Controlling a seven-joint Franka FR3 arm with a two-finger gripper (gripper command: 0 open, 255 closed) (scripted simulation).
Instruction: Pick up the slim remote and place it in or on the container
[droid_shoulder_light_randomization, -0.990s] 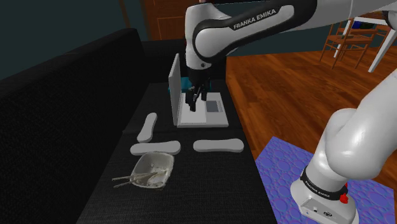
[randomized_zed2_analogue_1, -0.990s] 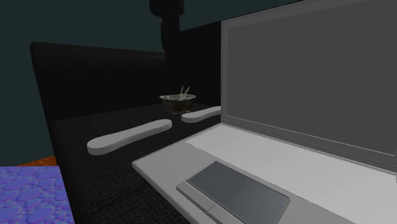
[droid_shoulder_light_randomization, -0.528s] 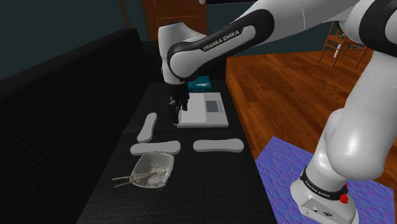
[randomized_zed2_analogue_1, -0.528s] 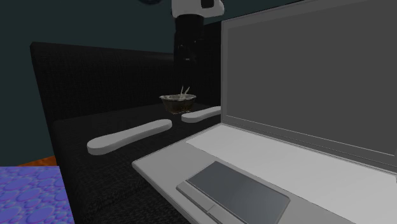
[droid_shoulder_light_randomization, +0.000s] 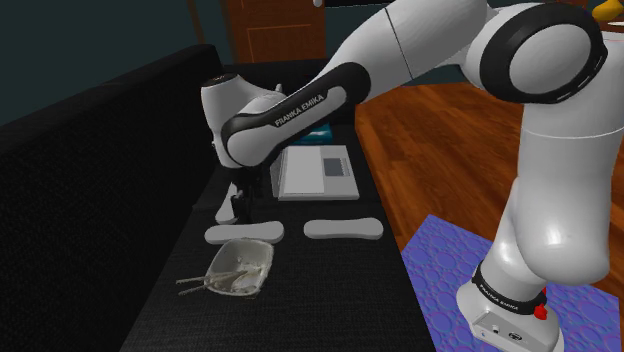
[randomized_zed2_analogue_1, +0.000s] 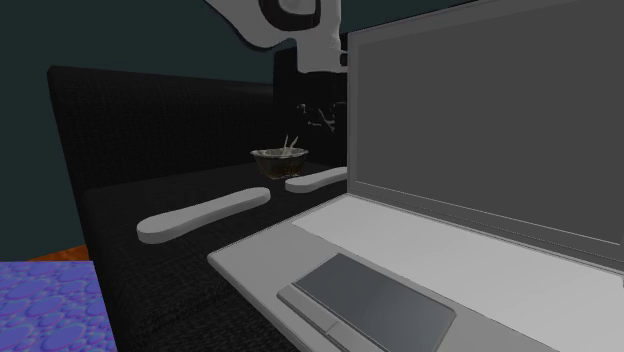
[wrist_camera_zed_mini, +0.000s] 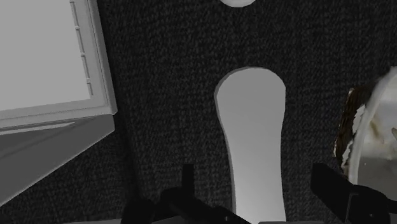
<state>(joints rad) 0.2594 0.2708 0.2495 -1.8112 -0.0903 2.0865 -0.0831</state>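
1. The gripper (droid_shoulder_light_randomization: 241, 208) hangs low over the black worktop (droid_shoulder_light_randomization: 300, 290), between the laptop (droid_shoulder_light_randomization: 318, 172) and the bowl (droid_shoulder_light_randomization: 258, 262).
2. In the wrist view the gripper (wrist_camera_zed_mini: 253, 173) stands wide open. Its two black fingers (wrist_camera_zed_mini: 188, 181) are well apart and hold nothing.
3. The slim remote (wrist_camera_zed_mini: 254, 140), plain grey-white, lies flat on the worktop. It runs between the fingers, with a gap on either side.
4. In the shoulder view the slim remote (droid_shoulder_light_randomization: 244, 233) sits just beside the bowl, on the side nearer the laptop. In the second exterior view the slim remote (randomized_zed2_analogue_1: 315, 180) lies just in front of the bowl (randomized_zed2_analogue_1: 278, 164).
5. A second remote (droid_shoulder_light_randomization: 343, 229) lies in line with it toward the shoulder view's right, apart from it.
6. A third remote (droid_shoulder_light_randomization: 224, 210) is partly hidden by the arm.
7. Thin pale sticks (droid_shoulder_light_randomization: 195, 283) jut from the bowl.
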